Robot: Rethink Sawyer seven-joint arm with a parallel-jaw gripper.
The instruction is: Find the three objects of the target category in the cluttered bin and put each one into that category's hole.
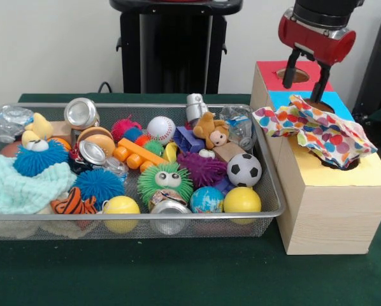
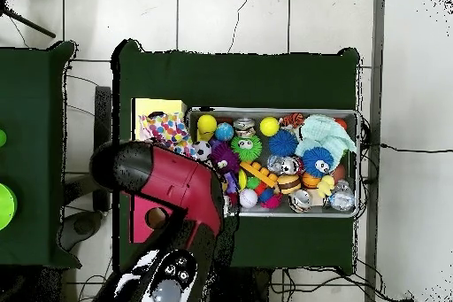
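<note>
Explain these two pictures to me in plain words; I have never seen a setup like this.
One picture looks across the table; the other looks straight down on it. The red and black machine is a robot arm ending in a gripper, a two-fingered claw, open here and holding nothing. It hovers above a wooden box whose top has red, blue and yellow patches, each with a round hole. A polka-dot cloth lies draped over the box top, partly in the yellow hole. Beside the box sits a wire bin piled with toys: a soccer ball, a baseball, yellow balls, fuzzy creatures, cans. In the overhead view the arm hides part of the box.
</note>
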